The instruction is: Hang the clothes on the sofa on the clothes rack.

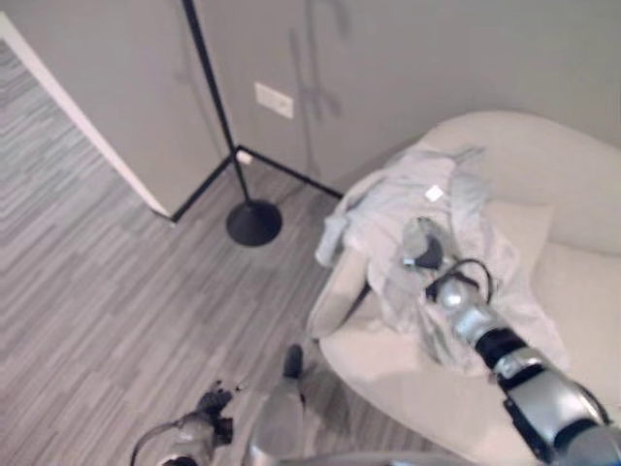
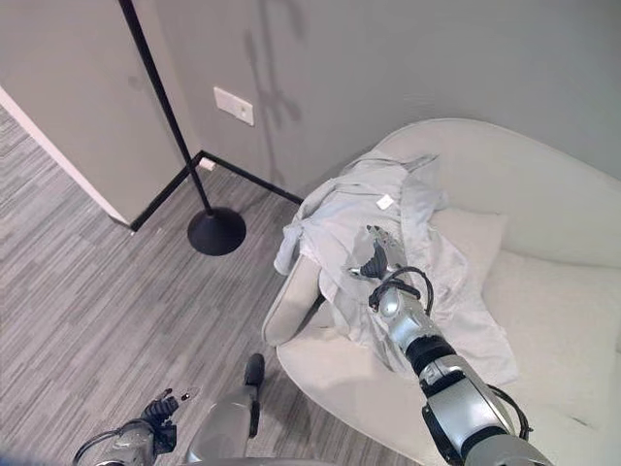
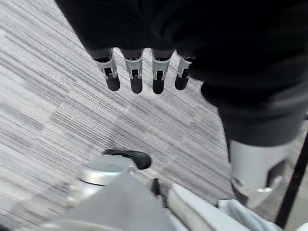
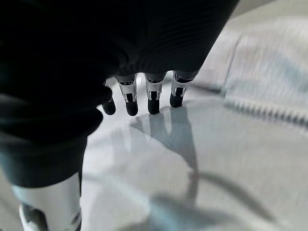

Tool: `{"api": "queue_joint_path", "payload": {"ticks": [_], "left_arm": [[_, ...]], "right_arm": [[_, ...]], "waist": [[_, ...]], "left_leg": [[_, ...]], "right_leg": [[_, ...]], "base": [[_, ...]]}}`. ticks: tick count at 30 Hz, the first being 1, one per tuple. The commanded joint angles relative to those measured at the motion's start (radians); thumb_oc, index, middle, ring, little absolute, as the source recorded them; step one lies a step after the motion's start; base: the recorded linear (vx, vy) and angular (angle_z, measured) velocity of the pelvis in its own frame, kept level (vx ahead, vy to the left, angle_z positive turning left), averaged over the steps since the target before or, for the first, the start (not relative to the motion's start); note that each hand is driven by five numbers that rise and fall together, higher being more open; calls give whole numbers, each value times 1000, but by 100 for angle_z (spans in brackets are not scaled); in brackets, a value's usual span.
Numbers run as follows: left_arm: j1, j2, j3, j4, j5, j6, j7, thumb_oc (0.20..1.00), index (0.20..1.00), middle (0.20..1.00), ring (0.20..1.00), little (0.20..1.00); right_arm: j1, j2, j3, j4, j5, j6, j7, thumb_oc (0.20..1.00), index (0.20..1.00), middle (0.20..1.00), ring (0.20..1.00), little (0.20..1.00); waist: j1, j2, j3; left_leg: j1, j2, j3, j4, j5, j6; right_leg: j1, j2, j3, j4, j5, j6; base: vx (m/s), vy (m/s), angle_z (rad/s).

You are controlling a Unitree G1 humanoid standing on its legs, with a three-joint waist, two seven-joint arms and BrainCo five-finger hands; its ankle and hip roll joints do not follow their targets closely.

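**Reaching over the garment on the sofa**

Lying crumpled over the arm and seat of the cream sofa (image 2: 543, 194), the pale grey garment (image 2: 388, 243) has one sleeve drooping over the sofa's edge; the right hand (image 2: 376, 254) hangs just above the cloth with fingers (image 4: 153, 98) straight and slightly apart, holding nothing; the left hand (image 1: 212, 408) hangs low over the grey striped floor (image 1: 87, 291), its fingers (image 3: 135, 79) relaxed and empty; the black clothes rack (image 1: 250, 218) stands near the wall, well apart from the sofa.
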Motion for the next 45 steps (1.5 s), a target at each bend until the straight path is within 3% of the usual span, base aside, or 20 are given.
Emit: {"api": "queue_joint_path", "payload": {"ticks": [1,5,6,7,8,9,16,17,20,23,24,28,32,42,45], "left_arm": [[-37,-27,-56,-3,24,-39,18,1000,1000,1000,1000,1000],[-53,-14,-116,-39,29,-54,28,1000,1000,1000,1000,1000],[-64,-1,-153,-62,18,-58,39,1000,1000,1000,1000,1000],[-65,-1,-153,-62,18,-57,39,1000,1000,1000,1000,1000],[-72,2,-158,-66,12,-56,41,1000,1000,1000,1000,1000],[-88,4,-159,-69,3,-55,49,1000,1000,1000,1000,1000],[-130,11,-187,-90,39,-52,83,1000,1000,1000,1000,1000],[-134,10,-186,-83,49,-52,90,1000,1000,1000,1000,1000],[-135,8,-180,-66,59,-53,97,1000,1000,1000,1000,1000],[-121,6,-164,-47,57,-55,107,1000,1000,1000,1000,1000],[-111,5,-153,-34,53,-54,112,1000,1000,1000,1000,1000],[-89,-4,-138,-26,60,-50,104,1000,1000,1000,1000,1000],[-68,-17,-108,-15,89,-29,82,1000,1000,1000,1000,1000],[-36,-27,-51,-52,65,-6,62,1000,1000,1000,1000,1000],[-4,-8,-27,-156,17,-1,63,1000,1000,1000,1000,1000]], "right_arm": [[-97,-75,72,72,-24,-18,-3,1000,1000,1000,1000,1000],[-187,-26,184,284,-38,-13,27,1000,1000,1000,1000,1000],[-241,1,227,398,-45,9,46,925,925,925,925,925],[-243,2,227,401,-44,8,46,827,827,827,827,827],[-259,8,238,419,-46,15,51,827,827,827,827,827],[-269,17,254,458,-64,31,67,200,200,200,200,200],[-278,44,202,554,-10,68,67,200,200,200,200,200],[-275,47,163,534,73,52,51,200,200,200,200,200],[-268,52,150,500,125,35,35,200,200,200,200,200],[-248,53,95,413,255,-5,24,200,200,200,200,200],[-238,61,32,339,396,-43,24,200,200,200,200,200],[-193,60,-36,184,567,-95,47,200,200,200,200,200],[-115,37,-112,-133,768,-174,94,200,200,200,200,200],[-28,-24,-206,-586,844,-235,118,200,200,200,200,200],[-65,-58,-232,-679,869,-238,113,200,200,200,200,200]], "waist": [[47,63,60],[91,87,111],[125,99,141],[125,99,141],[135,100,148],[152,101,160],[183,83,159],[173,78,153],[157,70,148],[116,60,132],[82,54,119],[43,45,96],[-4,28,45],[-24,23,-55],[-19,19,-101]], "left_leg": [[-75,57,-26,67,-43,-87],[-139,54,-57,92,-36,-95],[-191,51,-78,128,-41,-101],[-193,52,-79,131,-42,-101],[-210,52,-84,142,-45,-102],[-236,48,-90,161,-52,-103],[-280,30,-98,182,-68,-100],[-268,30,-96,179,-72,-97],[-252,31,-91,169,-73,-94],[-209,32,-80,148,-73,-89],[-182,36,-72,138,-75,-86],[-139,39,-63,122,-77,-83],[-84,37,-52,86,-68,-79],[3,18,-39,6,-39,-80],[38,22,-33,-12,-33,-86]], "right_leg": [[-77,12,5,26,-53,-6],[-106,18,-16,20,-75,-13],[-127,20,-28,17,-77,-14],[-129,21,-28,17,-78,-14],[-134,21,-30,15,-80,-15],[-142,23,-34,8,-81,-15],[-144,25,-47,-22,-68,-11],[-143,21,-42,-16,-61,-10],[-142,17,-35,-7,-63,-11],[-139,10,-19,19,-65,-15],[-136,10,-7,33,-71,-18],[-123,10,4,45,-85,-19],[-97,9,10,55,-99,-15],[-36,-3,-13,47,-95,-1],[0,0,-19,26,-90,5]], "base": [[-53,7,0],[-4,-9,11],[7,-7,4],[22,-3,3],[19,8,27],[26,0,36],[19,8,17],[18,23,13],[4,5,1],[5,5,2],[27,8,-6],[22,-10,-23],[27,-29,-8],[29,-22,-1],[40,-34,3]]}}
